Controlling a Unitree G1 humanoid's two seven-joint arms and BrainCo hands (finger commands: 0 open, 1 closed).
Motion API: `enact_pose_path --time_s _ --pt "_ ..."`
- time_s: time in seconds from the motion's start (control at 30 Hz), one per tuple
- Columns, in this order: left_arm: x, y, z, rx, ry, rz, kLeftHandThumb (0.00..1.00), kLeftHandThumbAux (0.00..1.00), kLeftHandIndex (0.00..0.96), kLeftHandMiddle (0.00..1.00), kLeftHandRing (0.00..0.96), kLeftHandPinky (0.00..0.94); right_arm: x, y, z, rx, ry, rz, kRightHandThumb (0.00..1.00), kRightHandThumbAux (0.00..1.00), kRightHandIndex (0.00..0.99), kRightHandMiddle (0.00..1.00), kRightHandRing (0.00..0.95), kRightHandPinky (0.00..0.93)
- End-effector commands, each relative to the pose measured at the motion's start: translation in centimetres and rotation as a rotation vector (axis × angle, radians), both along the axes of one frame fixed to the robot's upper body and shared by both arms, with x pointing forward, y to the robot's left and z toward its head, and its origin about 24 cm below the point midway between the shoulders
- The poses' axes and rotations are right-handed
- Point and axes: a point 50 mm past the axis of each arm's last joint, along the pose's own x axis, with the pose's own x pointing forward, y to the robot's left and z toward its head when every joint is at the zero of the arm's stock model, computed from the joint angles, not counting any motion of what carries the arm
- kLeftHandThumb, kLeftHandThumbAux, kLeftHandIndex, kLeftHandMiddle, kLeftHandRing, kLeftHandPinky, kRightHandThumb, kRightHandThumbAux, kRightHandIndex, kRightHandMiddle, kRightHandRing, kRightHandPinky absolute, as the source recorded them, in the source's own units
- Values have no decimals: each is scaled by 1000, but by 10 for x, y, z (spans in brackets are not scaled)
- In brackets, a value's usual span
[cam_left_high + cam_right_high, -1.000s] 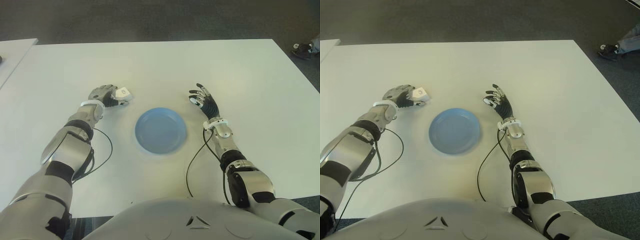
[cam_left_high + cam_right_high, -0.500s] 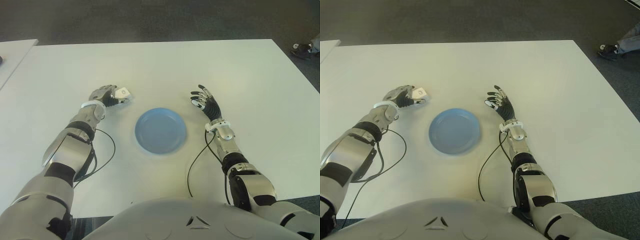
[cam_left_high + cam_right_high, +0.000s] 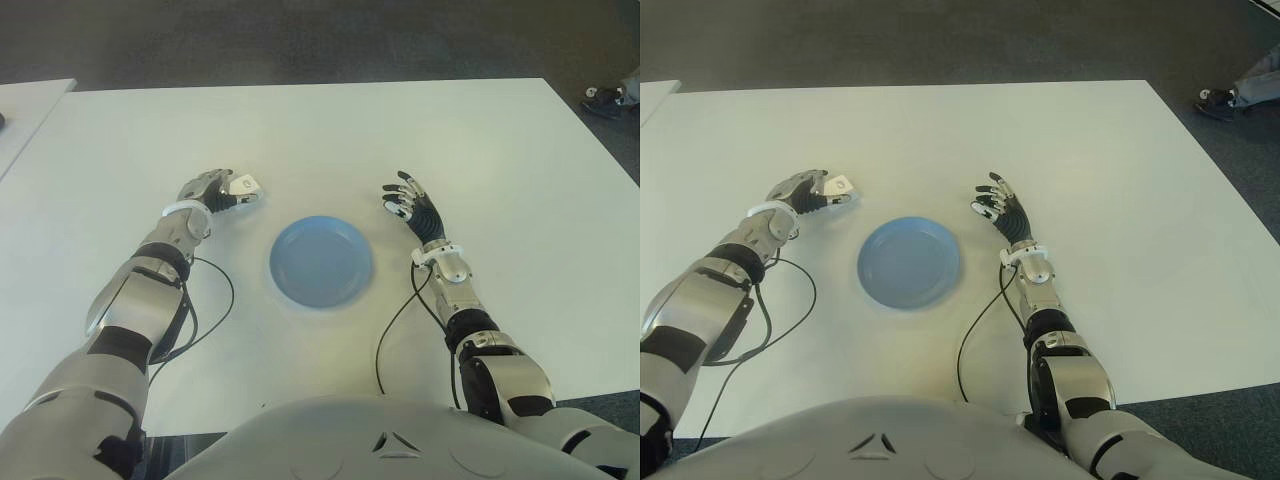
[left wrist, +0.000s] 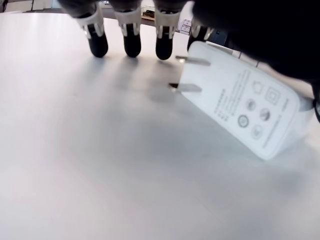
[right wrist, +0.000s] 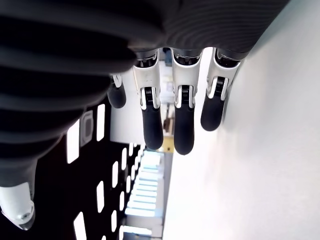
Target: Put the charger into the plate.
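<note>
The white charger is on the table at the tips of my open left hand, just left of and beyond the blue plate. In the left wrist view the charger rests on the white table, its two prongs pointing toward my extended fingers, with a shadow under it. The plate holds nothing. My right hand hovers to the right of the plate, its fingers spread and holding nothing.
The white table spreads wide around the plate. Black cables trail from both wrists across its near part. A second table's corner shows at far left. A person's shoe is on the floor at far right.
My right hand has drifted slightly to the right, away from the plate. The left hand is still open around the charger in nearly the same place.
</note>
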Motion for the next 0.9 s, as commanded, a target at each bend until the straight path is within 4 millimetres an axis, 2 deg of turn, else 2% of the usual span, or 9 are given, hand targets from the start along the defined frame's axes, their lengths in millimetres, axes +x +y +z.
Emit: enact_pose_path --time_s 0.03,0.13,0.27,0.33,0.43,0.5,0.57,0.8,0.9 --pt "-23 5 -27 43 123 -18 168 274 0 0 0 0 -34 -2 -44 1 236 -21 0 518 59 275 274 207" --pt "-21 5 -23 106 90 -61 181 270 0 0 0 0 -34 -2 -44 1 239 -20 0 501 61 272 269 204" --pt "-22 6 -24 196 60 -93 300 283 44 58 56 78 -33 -1 -45 3 242 -19 0 487 63 271 266 203" --pt "-22 6 -23 271 36 -129 350 292 99 135 122 138 -33 -1 -45 4 242 -18 0 483 64 271 265 203" --pt "-23 7 -23 391 5 -197 425 308 171 326 323 314 -33 0 -44 6 241 -14 0 472 65 270 262 193" --pt "-22 7 -22 468 -4 -243 446 310 185 387 388 365 -32 0 -44 7 240 -11 0 466 64 268 260 187" --pt "-20 5 -20 521 -7 -277 451 303 182 386 387 359 -32 1 -44 6 241 -10 0 457 64 265 255 177" --pt "-17 6 -17 619 15 -328 405 243 139 246 227 201 -31 2 -44 4 242 -7 0 434 64 258 248 167" --pt "-18 8 -18 624 35 -325 390 218 121 203 181 166 -31 3 -44 3 242 -8 0 428 64 258 247 167"
